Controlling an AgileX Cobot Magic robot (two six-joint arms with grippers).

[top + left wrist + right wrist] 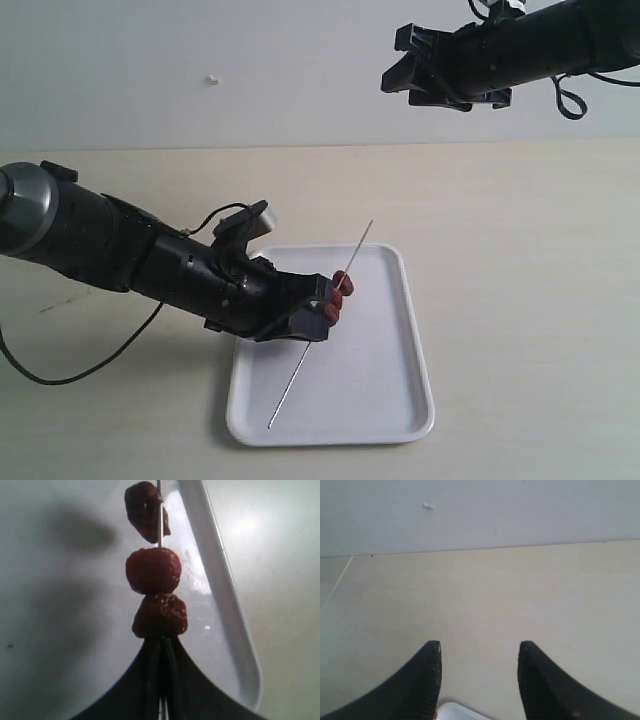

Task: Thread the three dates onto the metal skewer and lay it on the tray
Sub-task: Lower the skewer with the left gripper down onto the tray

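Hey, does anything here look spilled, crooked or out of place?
Nothing stands out. All three dates sit on the skewer, which the left fingers pinch right beside them, over the tray.

We log bright diffuse light, glare on the tray (220, 585) rim ahead of the left gripper (161, 641), soft shadows beside it, dates (153, 570) slightly blurred.

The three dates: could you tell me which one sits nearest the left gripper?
The end date, against the left gripper; the other two sit farther along the skewer.
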